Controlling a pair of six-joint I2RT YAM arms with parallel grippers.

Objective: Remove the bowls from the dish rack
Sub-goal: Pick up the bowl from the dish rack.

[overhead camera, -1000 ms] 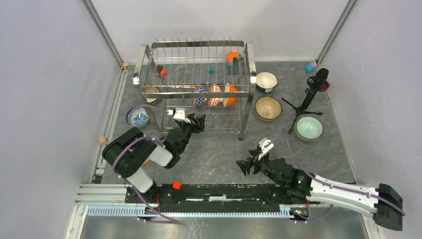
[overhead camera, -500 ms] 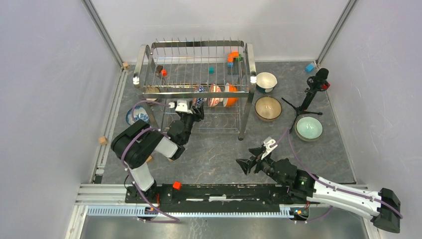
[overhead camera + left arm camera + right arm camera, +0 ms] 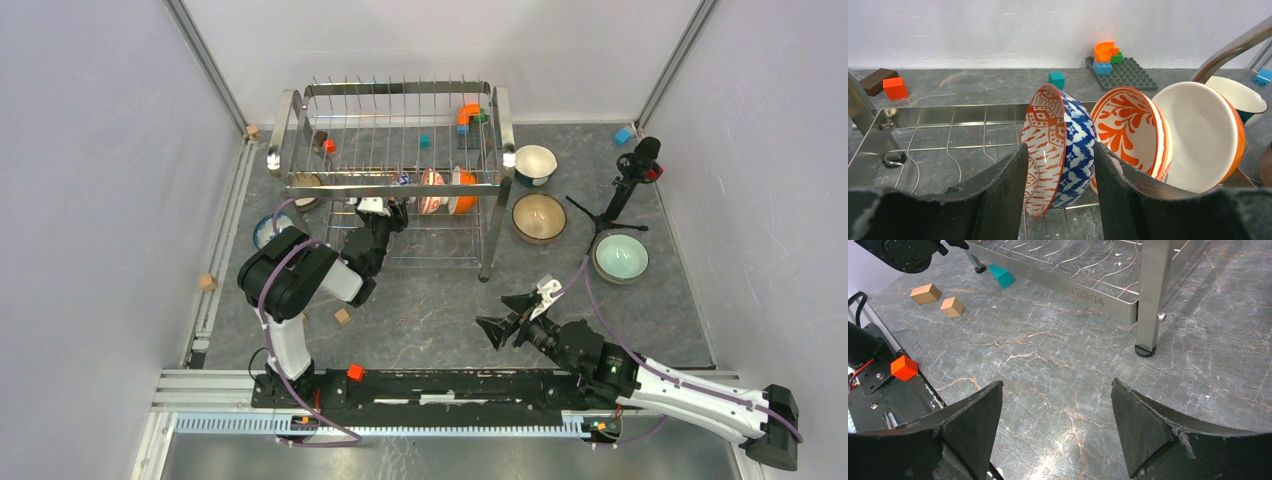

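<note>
Top view: my left gripper point(image 3: 385, 208) is at the front of the dish rack point(image 3: 497, 150), level with the row of upright bowls. My right gripper point(image 3: 505, 315) hangs low over the marble table point(image 3: 440, 300), well apart from the rack.

Left wrist: my fingers point(image 3: 998, 195) straddle the blue-patterned bowl point(image 3: 1068, 150), which stands on edge in the rack. One pad is close on each side, but I cannot tell if I'm pinching it. The red-patterned bowl point(image 3: 1130, 130) and orange bowl point(image 3: 1198, 135) lean just beside it.

Right wrist: jaws spread wide, nothing between them, with a rack leg point(image 3: 1150, 295) ahead.
</note>
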